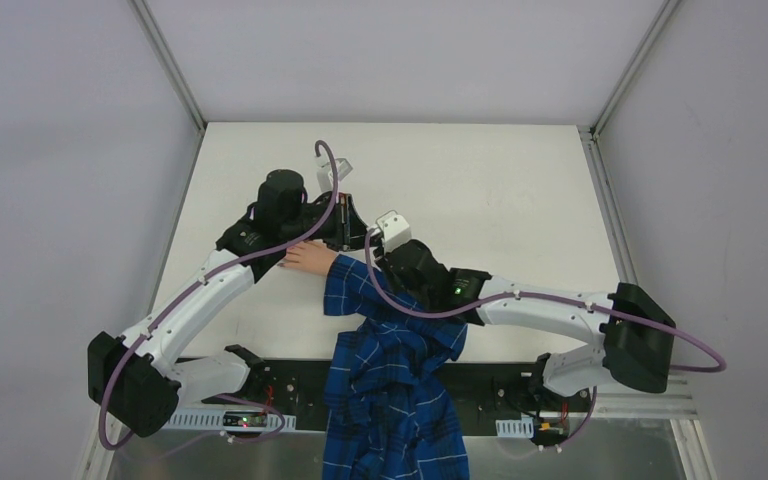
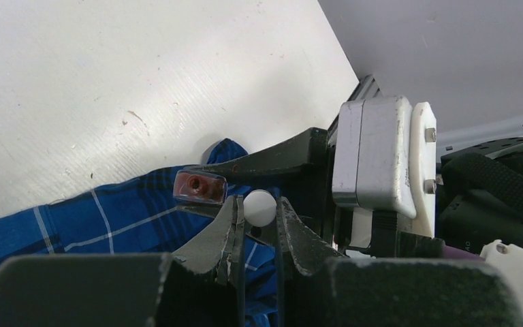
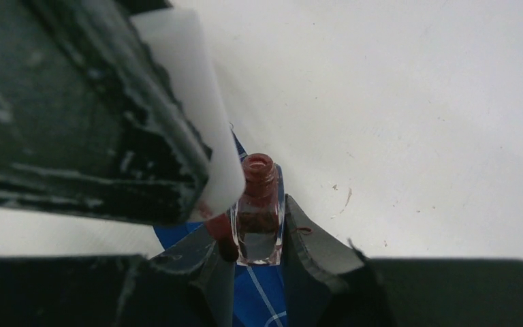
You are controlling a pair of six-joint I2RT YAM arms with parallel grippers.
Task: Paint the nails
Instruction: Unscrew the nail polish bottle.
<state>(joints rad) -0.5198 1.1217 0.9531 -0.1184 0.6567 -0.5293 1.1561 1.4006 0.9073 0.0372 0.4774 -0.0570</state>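
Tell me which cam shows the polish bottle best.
Right wrist: the polish bottle sits centre frame, uncapped, dark red inside, clamped in the right gripper. Left wrist shows mostly its open mouth, end-on. Top external: can't make it out.

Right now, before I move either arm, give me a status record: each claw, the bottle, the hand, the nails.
left claw: shut on white cap
right claw: shut on polish bottle
polish bottle: uncapped, dark red polish inside
hand: on the table, partly covered by the left arm
plaid sleeve: trails toward the near edge
nails: just visible in top external view
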